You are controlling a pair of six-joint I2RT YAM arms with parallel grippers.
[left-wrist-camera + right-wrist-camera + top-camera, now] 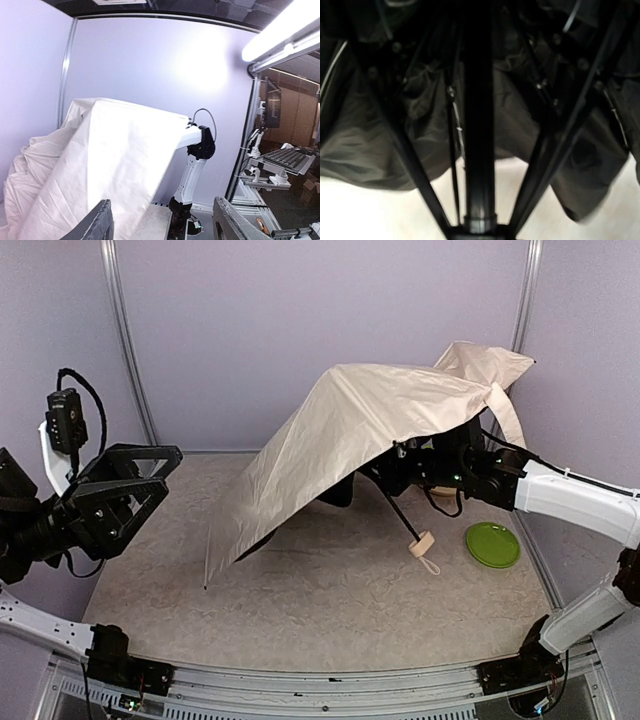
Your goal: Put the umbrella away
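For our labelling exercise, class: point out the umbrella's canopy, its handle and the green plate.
umbrella canopy (350,430), top external view, on the cream outer fabric.
umbrella handle (421,543), top external view, on the small beige grip.
green plate (492,544), top external view, on its bare centre.

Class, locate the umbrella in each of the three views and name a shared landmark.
Top external: umbrella centre-right, sloping down leftward.
Left wrist: its cream canopy fills the left half.
Right wrist: its black shaft, close up, centre.
Shared: white right arm, top and left-wrist views only.
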